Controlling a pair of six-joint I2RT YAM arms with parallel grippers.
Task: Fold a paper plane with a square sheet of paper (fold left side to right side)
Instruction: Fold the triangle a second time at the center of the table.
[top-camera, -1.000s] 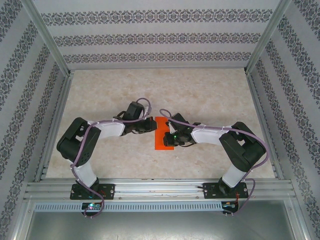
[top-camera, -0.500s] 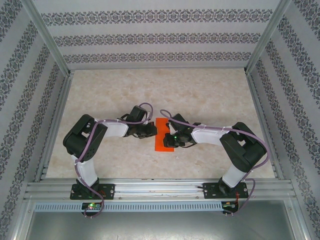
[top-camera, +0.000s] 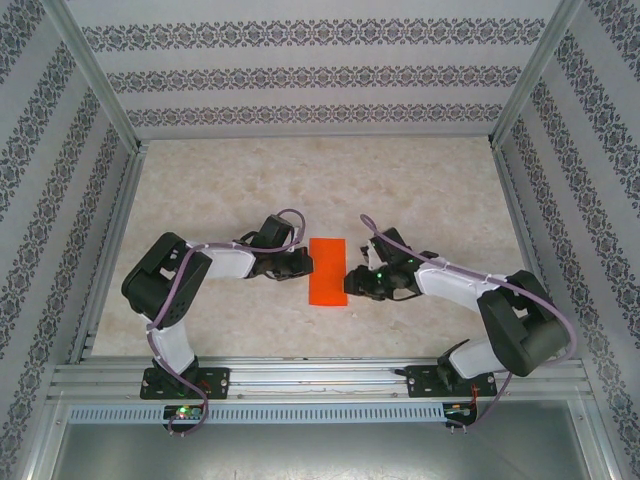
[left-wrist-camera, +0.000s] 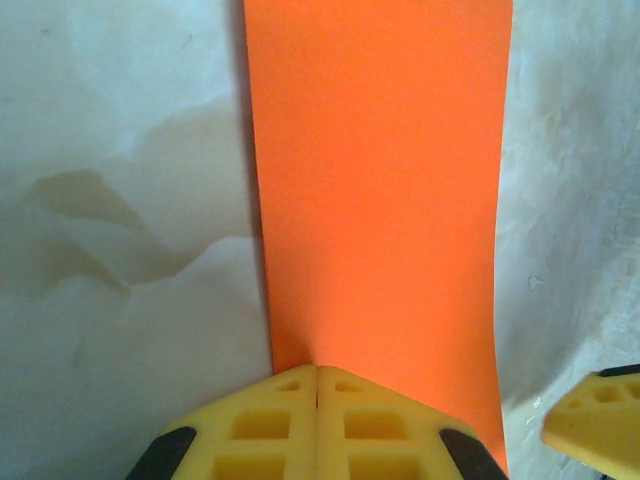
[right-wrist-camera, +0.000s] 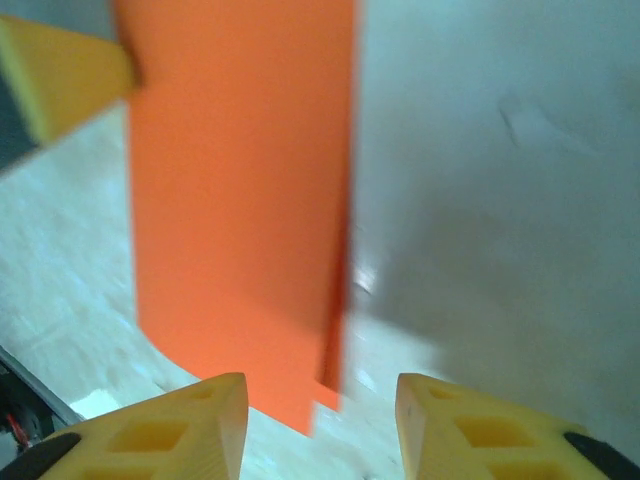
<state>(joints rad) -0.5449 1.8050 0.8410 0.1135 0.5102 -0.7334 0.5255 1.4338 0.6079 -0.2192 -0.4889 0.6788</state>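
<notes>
While the left gripper (left-wrist-camera: 317, 372) has its two yellow fingers pressed flat together with no gap, its tips sit at the left long side of the sheet of paper (left-wrist-camera: 380, 200), touching that edge and looking to pin it rather than pinch it. The right gripper (right-wrist-camera: 320, 385) stands with its jaws parted to a middling width and nothing between them, hovering just off the paper's other side. From above, the two grippers flank the sheet, left one touching it and right one just beside it. The orange paper lies flat near the middle of the pale marbled table (top-camera: 430, 190) as a narrow upright rectangle rather than a full square. In the right wrist view one long edge shows two layers, slightly parted near the corner. I judge from this that the left-to-right half fold is already laid over, and that the step in hand is settling or releasing that fold. The next move probably calls for the right gripper to shut at the sheet's right edge while the left gripper opens and moves off the left edge. That should close the parted layers before any corner is turned in toward the centre line.
</notes>
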